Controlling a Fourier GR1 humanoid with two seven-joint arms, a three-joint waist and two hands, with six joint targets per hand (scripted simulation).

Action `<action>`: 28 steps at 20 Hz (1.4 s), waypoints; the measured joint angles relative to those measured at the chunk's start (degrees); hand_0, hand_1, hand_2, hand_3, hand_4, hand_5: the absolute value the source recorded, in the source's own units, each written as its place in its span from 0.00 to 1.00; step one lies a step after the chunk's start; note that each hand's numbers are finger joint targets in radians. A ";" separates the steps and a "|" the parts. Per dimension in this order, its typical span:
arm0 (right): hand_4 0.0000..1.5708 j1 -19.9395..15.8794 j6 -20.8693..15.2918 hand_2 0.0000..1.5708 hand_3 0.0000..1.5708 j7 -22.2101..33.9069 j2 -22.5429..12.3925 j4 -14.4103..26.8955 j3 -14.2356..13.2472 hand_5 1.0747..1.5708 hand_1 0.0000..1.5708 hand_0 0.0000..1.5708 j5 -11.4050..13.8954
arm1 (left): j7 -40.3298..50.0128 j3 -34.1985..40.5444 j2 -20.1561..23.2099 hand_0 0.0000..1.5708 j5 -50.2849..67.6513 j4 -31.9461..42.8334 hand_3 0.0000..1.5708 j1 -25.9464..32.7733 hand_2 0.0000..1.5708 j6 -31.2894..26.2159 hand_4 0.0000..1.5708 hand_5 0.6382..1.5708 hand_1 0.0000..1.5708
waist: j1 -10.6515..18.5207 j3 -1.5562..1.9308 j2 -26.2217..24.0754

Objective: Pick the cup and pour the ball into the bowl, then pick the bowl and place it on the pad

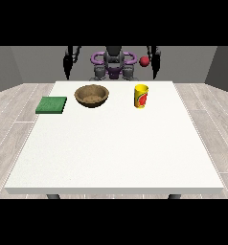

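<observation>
Nothing of the task was done at inspection. My hand at the view's right and my hand at the view's left hung at my sides behind the table, holding nothing; their finger state I could not tell. The yellow cup stood upright, forward of the right-view hand. A red ball showed just beside that hand, above the cup. The wooden bowl and green pad lay untouched, forward of the left-view hand. All steps remained.
</observation>
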 measured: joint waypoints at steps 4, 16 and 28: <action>0.56 -0.35 0.24 0.00 0.00 1.97 -1.05 -2.72 -0.42 0.92 0.00 0.00 -0.39 | 2.07 0.43 0.91 0.00 0.29 -2.76 0.00 -0.30 0.00 0.03 0.42 0.99 0.00 | 0.03 -0.06 -7.29; 0.49 4.70 -2.41 0.00 0.00 22.53 1.74 -19.01 -0.85 0.95 0.00 0.00 -8.13 | 22.21 0.72 -2.84 0.00 6.38 -17.01 0.00 0.90 0.00 5.45 0.36 0.99 0.00 | -1.45 -0.14 -20.91; 0.43 -5.03 -3.87 0.00 0.00 13.48 3.40 -21.08 -1.58 0.94 0.00 0.00 -6.97 | 5.12 1.67 -3.78 0.00 0.98 -10.70 0.00 -9.50 0.00 6.98 0.36 0.93 0.00 | -2.53 -0.17 2.36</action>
